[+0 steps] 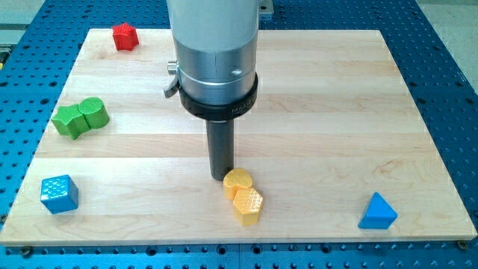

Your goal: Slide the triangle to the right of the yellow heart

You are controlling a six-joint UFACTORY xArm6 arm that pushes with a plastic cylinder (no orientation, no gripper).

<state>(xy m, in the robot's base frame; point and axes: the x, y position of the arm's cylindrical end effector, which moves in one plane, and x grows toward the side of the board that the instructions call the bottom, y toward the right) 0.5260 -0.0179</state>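
The blue triangle [378, 212] lies at the lower right of the frame, well apart from the yellow heart [238, 180] at lower centre. My tip [222, 177] is seen just beside, perhaps touching, the heart's left; no jaws are fitted. The triangle should be approached from its right and pushed leftward, with the 1 yellow hexagon [248, 206] avoided.

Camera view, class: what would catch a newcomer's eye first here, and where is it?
The big silver arm fills the view's top centre, its dark rod ending with my tip just left of the yellow heart. A yellow hexagon touches the heart below. The blue triangle sits alone at the view's bottom right.
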